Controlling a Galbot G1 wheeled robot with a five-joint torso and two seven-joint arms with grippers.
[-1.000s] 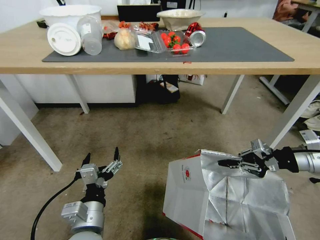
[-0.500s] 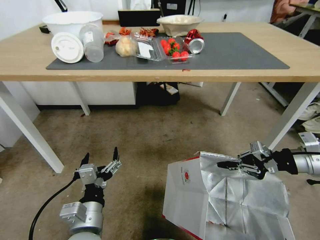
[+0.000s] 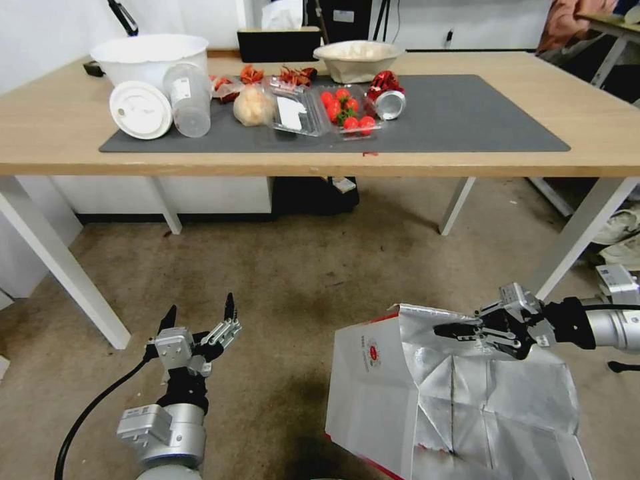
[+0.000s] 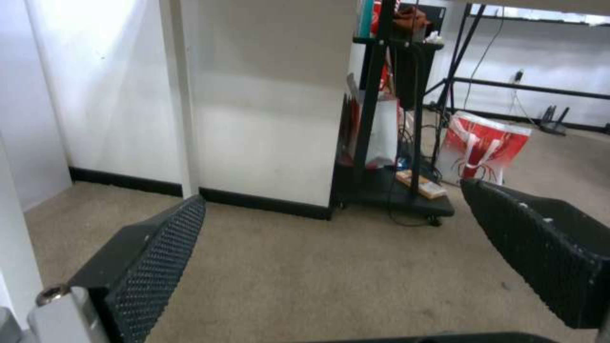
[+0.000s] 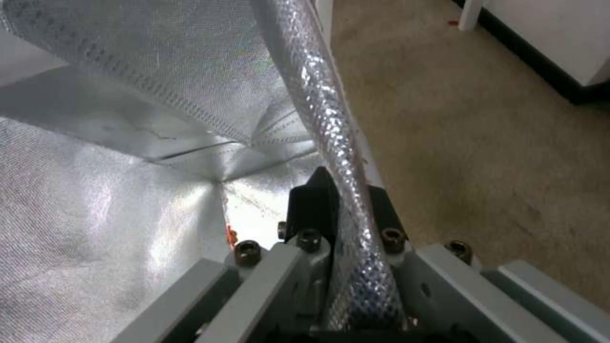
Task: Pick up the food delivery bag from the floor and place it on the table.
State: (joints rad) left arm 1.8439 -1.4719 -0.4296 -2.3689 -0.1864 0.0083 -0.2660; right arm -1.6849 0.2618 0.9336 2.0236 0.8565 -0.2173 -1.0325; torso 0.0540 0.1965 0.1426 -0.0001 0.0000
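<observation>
Food delivery bag (image 3: 400, 393) hangs low at the robot's right, foil lining facing up, its rim clamped in the right gripper (image 3: 460, 329); the right wrist view shows the jaws clenched on the silver edge (image 5: 346, 200). Over the last second the bag and both arms kept their place in the head view while the surface (image 3: 40, 127) slid lower and more of its top came into sight, so the camera moved, not the objects; likely the torso is rising with the bag. Whether the bag's bottom has cleared the floor (image 3: 300, 267) can't be told. Left gripper (image 3: 199, 315) sits idle low on the left, jaws released and spread wide. Surface carries a dark grey mat (image 3: 467, 120), its left half crowded with a white bowl (image 3: 150, 53), lid (image 3: 140, 110), clear cup (image 3: 190, 100), cherry tomato tray (image 3: 347, 110) and red can (image 3: 390, 103); right half of mat is bare, room for the bag. Another red bag (image 4: 486, 145) stands under the surface, far back.
</observation>
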